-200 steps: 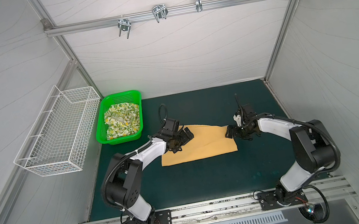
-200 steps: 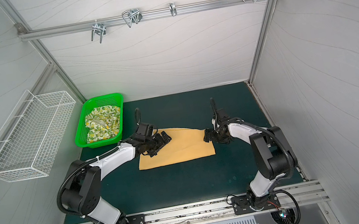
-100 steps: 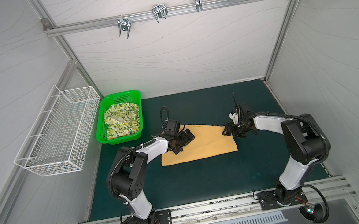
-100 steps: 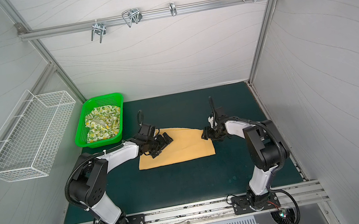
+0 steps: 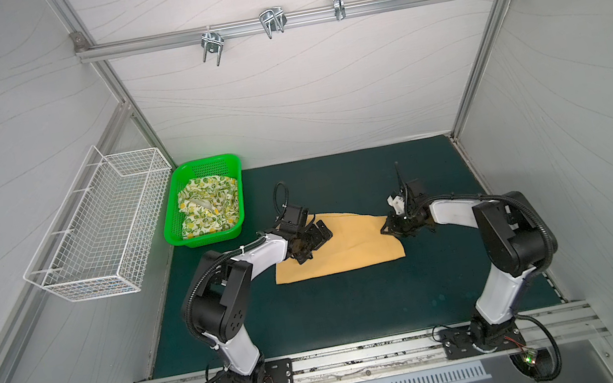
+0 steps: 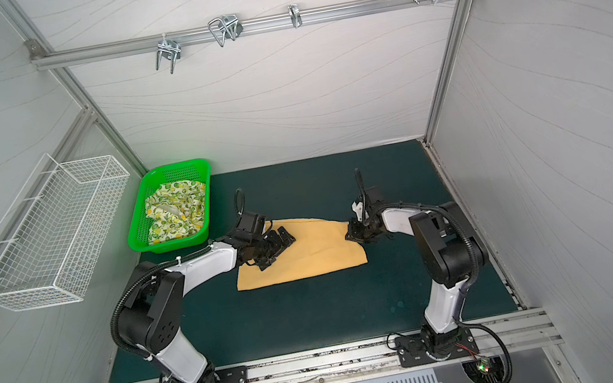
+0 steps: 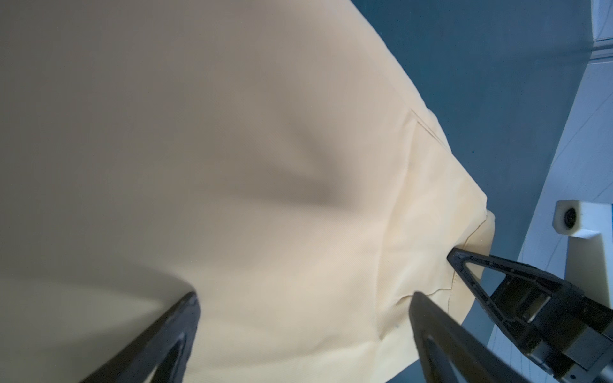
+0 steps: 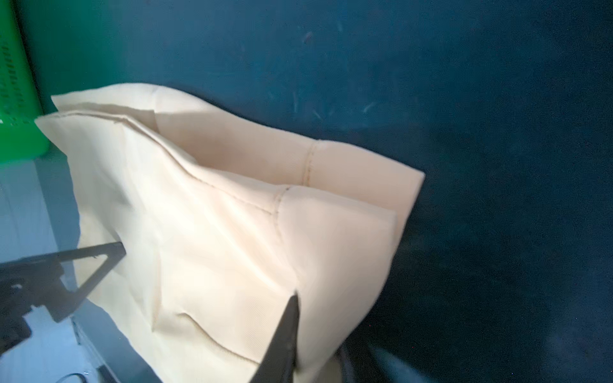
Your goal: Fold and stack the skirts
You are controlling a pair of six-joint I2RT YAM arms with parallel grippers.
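Right gripper [image 5: 386, 229] pinches one skirt [image 5: 348, 251]; second skirt [image 5: 209, 211] apart.

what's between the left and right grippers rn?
Only the mustard-yellow skirt, spread on the mat, spans the gap between left gripper and right gripper; nothing else lies there. Clear in both top views.

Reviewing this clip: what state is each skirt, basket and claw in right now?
mustard skirt: spread flat on the mat, one corner pinched.
lemon-print skirt: crumpled, unfolded, inside the green basket.
green basket: upright, holding the lemon-print skirt.
wire basket: hanging on the wall, empty.
left claw: open, over the mustard skirt's other end.
right claw: shut on the mustard skirt's corner.
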